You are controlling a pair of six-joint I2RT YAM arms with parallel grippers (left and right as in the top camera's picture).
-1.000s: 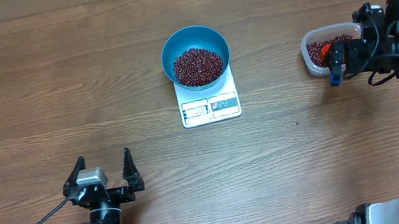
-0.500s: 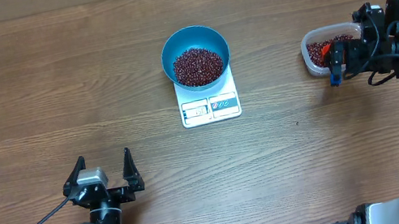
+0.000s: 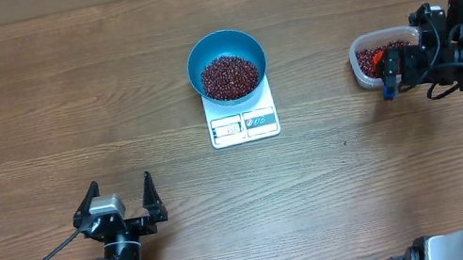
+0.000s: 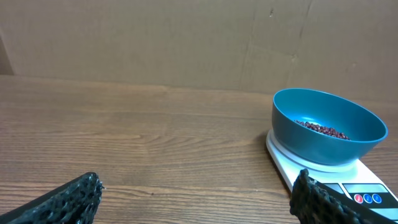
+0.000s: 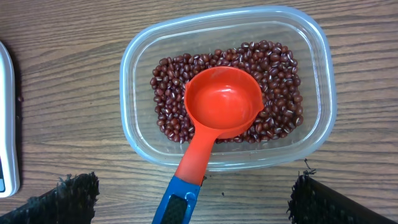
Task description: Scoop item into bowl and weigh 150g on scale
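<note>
Beans sit in the bowl on the scale, scoop rests in the tub, left gripper and right gripper gape empty, so probably finished.

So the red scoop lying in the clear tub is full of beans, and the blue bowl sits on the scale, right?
Not quite: the red scoop in the clear tub is empty, with beans only around it, as the right wrist view shows. The blue bowl does sit on the scale.
</note>
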